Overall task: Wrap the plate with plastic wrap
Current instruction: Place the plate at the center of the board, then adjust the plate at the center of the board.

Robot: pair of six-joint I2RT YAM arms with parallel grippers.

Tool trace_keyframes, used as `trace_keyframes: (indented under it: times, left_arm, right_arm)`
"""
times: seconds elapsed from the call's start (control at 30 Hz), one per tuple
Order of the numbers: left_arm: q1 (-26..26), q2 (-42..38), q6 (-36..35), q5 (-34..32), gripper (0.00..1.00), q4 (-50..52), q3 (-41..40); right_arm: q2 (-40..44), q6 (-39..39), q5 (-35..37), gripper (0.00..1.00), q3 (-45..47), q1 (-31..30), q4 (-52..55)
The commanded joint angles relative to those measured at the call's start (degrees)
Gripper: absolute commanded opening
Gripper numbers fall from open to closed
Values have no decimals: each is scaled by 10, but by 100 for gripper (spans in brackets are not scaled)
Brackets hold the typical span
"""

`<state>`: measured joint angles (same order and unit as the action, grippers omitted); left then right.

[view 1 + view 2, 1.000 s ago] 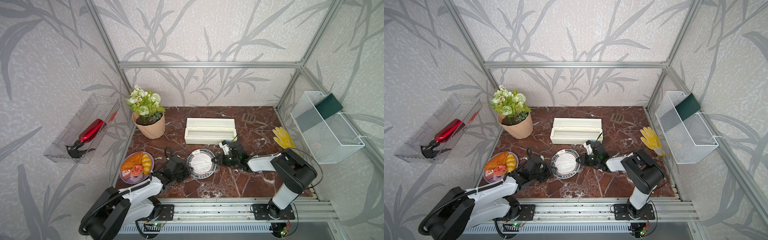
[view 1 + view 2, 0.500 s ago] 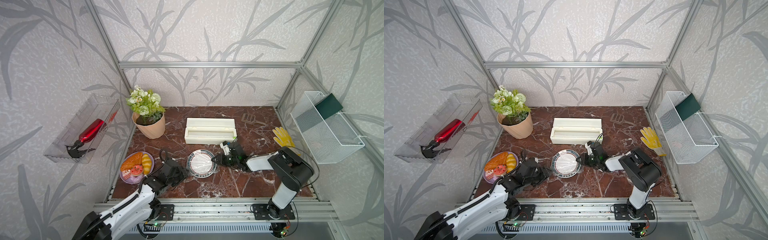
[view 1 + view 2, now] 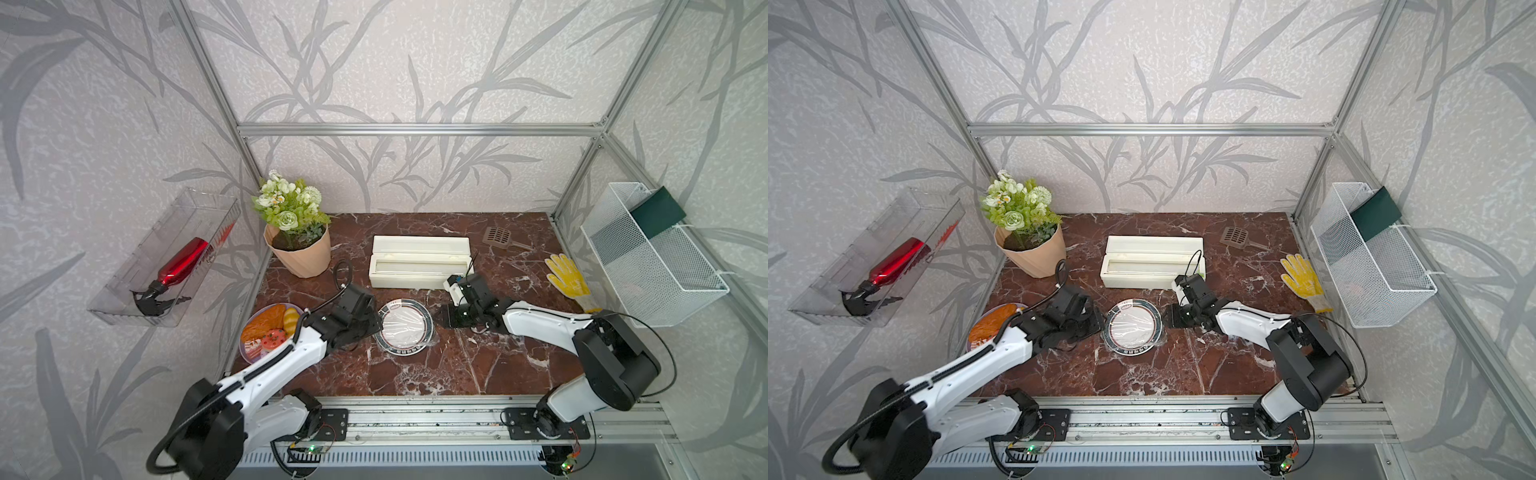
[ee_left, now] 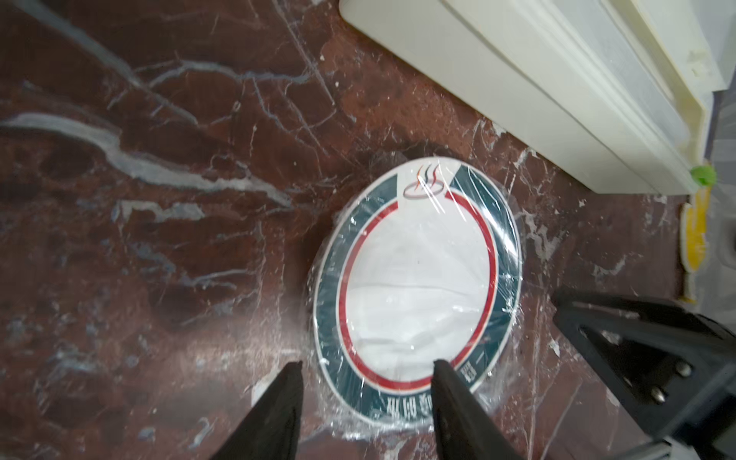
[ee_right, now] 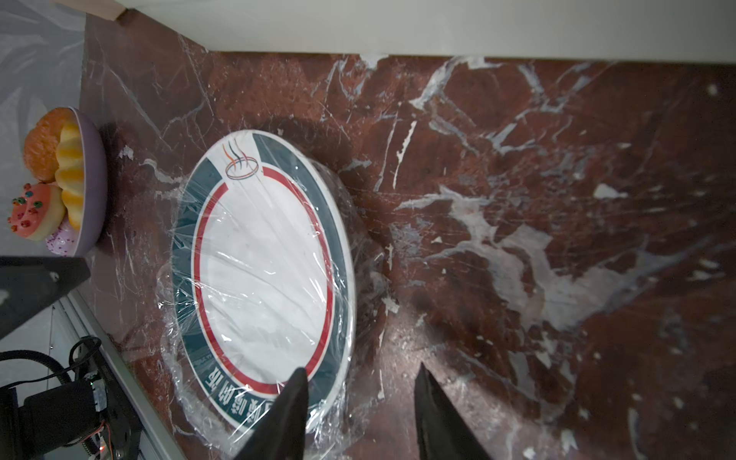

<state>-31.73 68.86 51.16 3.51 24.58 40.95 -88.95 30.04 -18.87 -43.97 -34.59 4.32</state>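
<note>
On marble [image 4: 159, 239], plate [image 4: 418, 286] under plastic wrap [image 5: 169, 290], steam emblem [image 4: 423, 187], lettering [image 4: 414, 406] illegible; left fingers [image 4: 275, 414], right fingers [image 5: 286, 414] apart, empty

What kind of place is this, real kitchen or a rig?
Probably a staged robot test cell, not a real kitchen: aluminium frame with wallpapered panels, a marble-look tabletop, and kitchen props such as the pastries and the plate.

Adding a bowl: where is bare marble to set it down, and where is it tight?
Widest bare patch: front marble between the plate and the rail. A narrower strip lies behind the dispenser box, beside the scoop. Crowded: the middle, where the left hand and right hand flank the plate, and around the flowerpot and pastry plate.
</note>
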Motion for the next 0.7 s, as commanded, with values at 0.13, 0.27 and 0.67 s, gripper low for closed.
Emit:
trace_keyframes:
  times: [0.13, 0.27, 0.67]
  left_arm:
    - [47, 157, -54, -27, 51, -11, 116]
    - [53, 233, -59, 11, 48, -42, 151]
    - [50, 301, -50, 64, 45, -67, 154]
  right_arm:
    - [36, -25, 26, 42, 6, -16, 94]
    - [72, -20, 36, 37, 37, -37, 113]
    - [35, -11, 38, 30, 29, -109, 116]
